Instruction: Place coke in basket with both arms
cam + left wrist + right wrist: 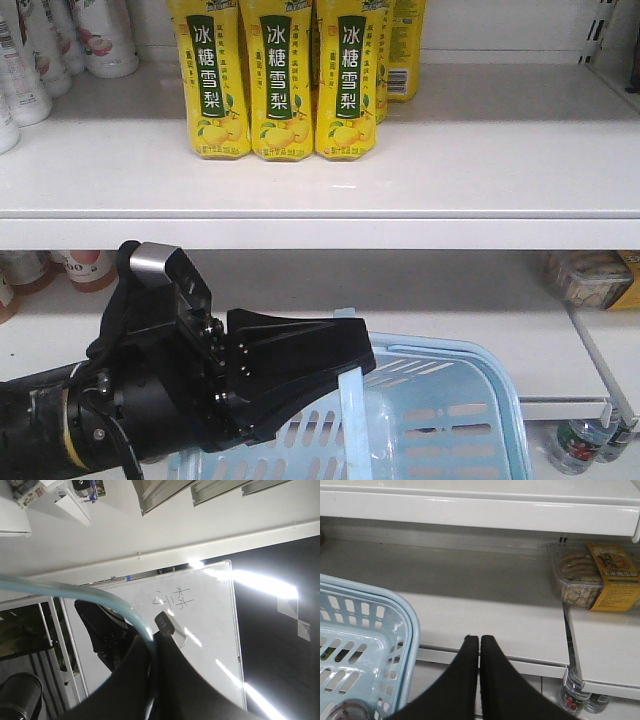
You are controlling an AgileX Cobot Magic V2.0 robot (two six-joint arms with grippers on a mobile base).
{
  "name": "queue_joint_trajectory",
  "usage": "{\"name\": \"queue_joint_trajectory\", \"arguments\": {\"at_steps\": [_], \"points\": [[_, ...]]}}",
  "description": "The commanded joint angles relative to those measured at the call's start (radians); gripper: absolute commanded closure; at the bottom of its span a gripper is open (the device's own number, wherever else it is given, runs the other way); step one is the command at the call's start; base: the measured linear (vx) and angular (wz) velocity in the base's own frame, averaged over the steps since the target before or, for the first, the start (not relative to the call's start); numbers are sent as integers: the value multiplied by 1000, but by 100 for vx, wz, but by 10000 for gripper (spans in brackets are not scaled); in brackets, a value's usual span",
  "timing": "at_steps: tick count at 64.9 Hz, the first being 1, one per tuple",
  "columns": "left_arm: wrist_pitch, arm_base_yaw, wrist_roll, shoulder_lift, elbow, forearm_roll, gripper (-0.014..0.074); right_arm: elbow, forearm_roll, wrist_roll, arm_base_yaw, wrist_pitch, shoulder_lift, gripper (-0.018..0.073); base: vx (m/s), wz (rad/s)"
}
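The white shelf (485, 605) lies ahead of the right pincer (480, 644) and is bare there. The light blue basket (411, 630) sits to that pincer's left and just below, its rim near but apart. The left pincer (350, 362) is clamped on the basket's flat handle (352, 425), which hangs down from its tips. The right pincer's jaws are pressed together and carry nothing. What looks like the coke (345, 712), only a dark red cap showing, already stands inside the basket, down-left of the right pincer. To finish well, I judge the left grip should stay firm and level so the bottle does not tip, and the right arm should pull back without grazing the rim.
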Motion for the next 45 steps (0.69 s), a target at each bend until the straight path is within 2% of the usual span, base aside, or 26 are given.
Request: {"name": "queue_joint_trajectory", "arguments": {"at_steps": [1, 26, 32, 36, 45], "points": [[-267, -4, -5, -34, -37, -94, 603, -30, 1, 4, -5, -58, 12, 564, 0, 0], [-254, -3, 4, -36, -37, -91, 603, -30, 1, 4, -5, -58, 12, 564, 0, 0], [-246, -3, 45, -42, -37, -93, 603, -30, 1, 4, -5, -55, 12, 564, 0, 0], [-208, -3, 73, -54, -37, -93, 603, -30, 1, 4, -5, -55, 12, 564, 0, 0], [-103, -3, 71, -111, -11, -95, 603, -30, 1, 4, -5, -51, 12, 564, 0, 0]]}}
